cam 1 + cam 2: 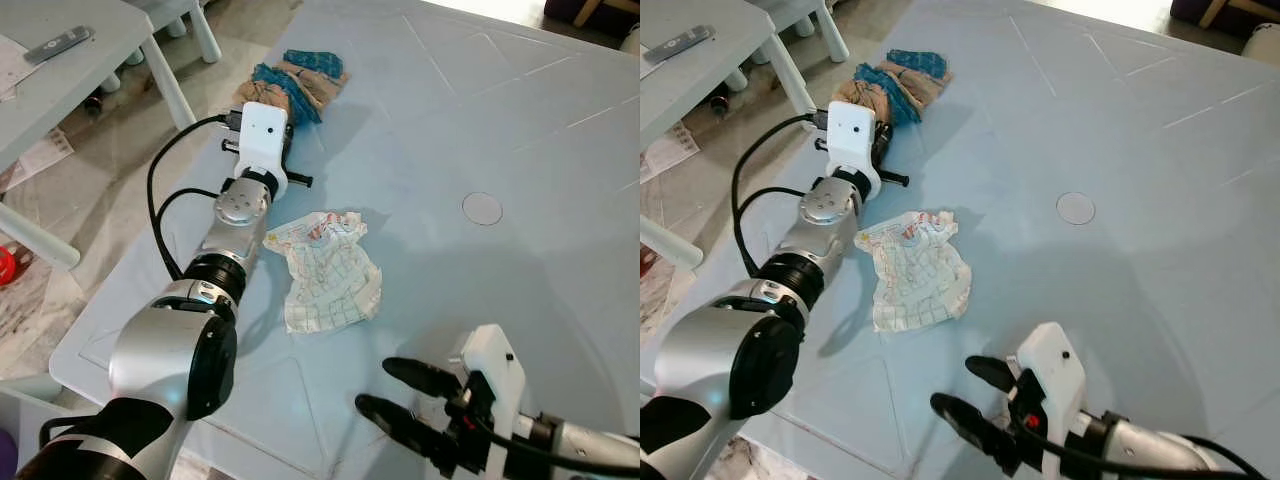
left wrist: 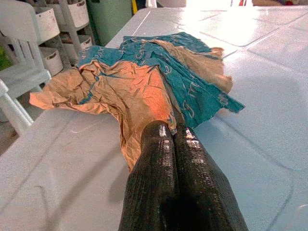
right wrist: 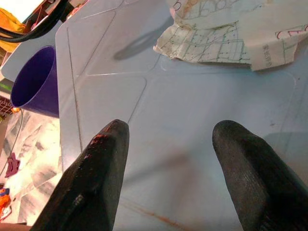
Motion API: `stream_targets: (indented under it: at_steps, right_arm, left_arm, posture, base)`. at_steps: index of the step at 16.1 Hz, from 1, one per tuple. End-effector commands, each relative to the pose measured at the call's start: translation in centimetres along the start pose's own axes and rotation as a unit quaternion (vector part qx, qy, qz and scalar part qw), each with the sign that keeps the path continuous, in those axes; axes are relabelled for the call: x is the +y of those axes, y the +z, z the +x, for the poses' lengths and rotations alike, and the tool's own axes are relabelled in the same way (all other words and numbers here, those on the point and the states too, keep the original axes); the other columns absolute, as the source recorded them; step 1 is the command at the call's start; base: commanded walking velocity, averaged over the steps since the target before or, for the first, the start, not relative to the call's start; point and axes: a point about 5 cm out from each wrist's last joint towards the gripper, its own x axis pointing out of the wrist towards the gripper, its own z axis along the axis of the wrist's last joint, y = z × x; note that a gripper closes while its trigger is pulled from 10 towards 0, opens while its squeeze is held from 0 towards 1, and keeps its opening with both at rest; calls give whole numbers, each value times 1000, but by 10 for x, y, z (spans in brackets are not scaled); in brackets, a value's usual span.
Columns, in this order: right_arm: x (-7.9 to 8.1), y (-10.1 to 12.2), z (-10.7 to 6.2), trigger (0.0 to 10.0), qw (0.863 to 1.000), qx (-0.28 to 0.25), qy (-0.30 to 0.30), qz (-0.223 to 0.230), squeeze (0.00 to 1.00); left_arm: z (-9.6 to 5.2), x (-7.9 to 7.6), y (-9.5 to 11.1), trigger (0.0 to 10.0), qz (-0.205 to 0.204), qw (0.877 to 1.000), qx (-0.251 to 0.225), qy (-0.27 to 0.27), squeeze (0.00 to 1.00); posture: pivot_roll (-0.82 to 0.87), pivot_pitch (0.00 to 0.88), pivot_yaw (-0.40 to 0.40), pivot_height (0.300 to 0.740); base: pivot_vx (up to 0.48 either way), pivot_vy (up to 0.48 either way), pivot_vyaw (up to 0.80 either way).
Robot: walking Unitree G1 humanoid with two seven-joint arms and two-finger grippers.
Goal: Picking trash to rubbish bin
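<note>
On the pale blue counter, the left end effector pinches the crumpled teal-and-tan wrapper; lift slowly, keeping hold; the right end effector gapes wide, holding nothing.

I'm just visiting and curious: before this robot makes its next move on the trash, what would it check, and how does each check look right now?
1. Left gripper shut on the brown and teal wrapper: fingers are closed at its edge, but a firm hold: cannot tell.
2. Right gripper open and free: ok.
3. Crumpled printed paper lying loose on the light blue table: ok.
4. Purple bin beside the table edge, mouth open: ok.
5. Table between the right gripper and the paper unobstructed: ok.
</note>
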Motion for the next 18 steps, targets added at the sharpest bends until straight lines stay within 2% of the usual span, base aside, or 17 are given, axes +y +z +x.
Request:
stream_targets:
  at_steps: [1,3,5,7,10,12,14,16,18]
  right_arm:
    - [1,-3,1,10000,1000,4,5,3,0]
    - [-1,-2,3,10000,1000,3,5,1,0]
    - [-7,1,9,10000,1000,-4,7,-6,0]
    - [-10,1,14,10000,1000,-6,9,-9,0]
    - [-17,4,24,10000,1000,-17,16,-20,0]
    - [-22,6,31,10000,999,-22,19,-27,0]
    - [-28,8,36,10000,999,-30,15,-38,0]
    - [-41,11,45,10000,997,-46,-16,-57,0]
    - [-57,18,54,10000,993,-74,-51,-78,0]
  left_arm:
    - [-8,-7,-20,0,-17,999,28,-10,0]
    - [-7,-9,-17,0,-26,999,13,-13,0]
    - [-7,-14,-8,0,-49,998,-32,-20,0]
    - [-7,-17,-4,0,-55,997,-52,-24,0]
    - [-12,-14,5,0,-75,990,-115,-16,0]
    - [-17,-7,6,0,-73,987,-142,-6,0]
    - [-25,-1,7,0,-55,984,-172,-3,0]
    - [-38,8,6,0,-17,980,-196,2,0]
    - [-64,21,5,0,17,978,-208,19,0]
  posture:
    - [-413,337,-6,740]
    - [-406,330,-3,740]
    - [-376,299,7,740]
    - [-360,283,12,740]
    - [-315,240,27,740]
    - [-285,212,36,740]
    - [-254,186,45,740]
    - [-213,161,54,740]
    - [-161,138,61,740]
  base:
    - [0,0,0]
    - [0,0,0]
    - [0,0,0]
    - [0,0,0]
    - [0,0,0]
    - [0,0,0]
    - [0,0,0]
    - [0,0,0]
    - [0,0,0]
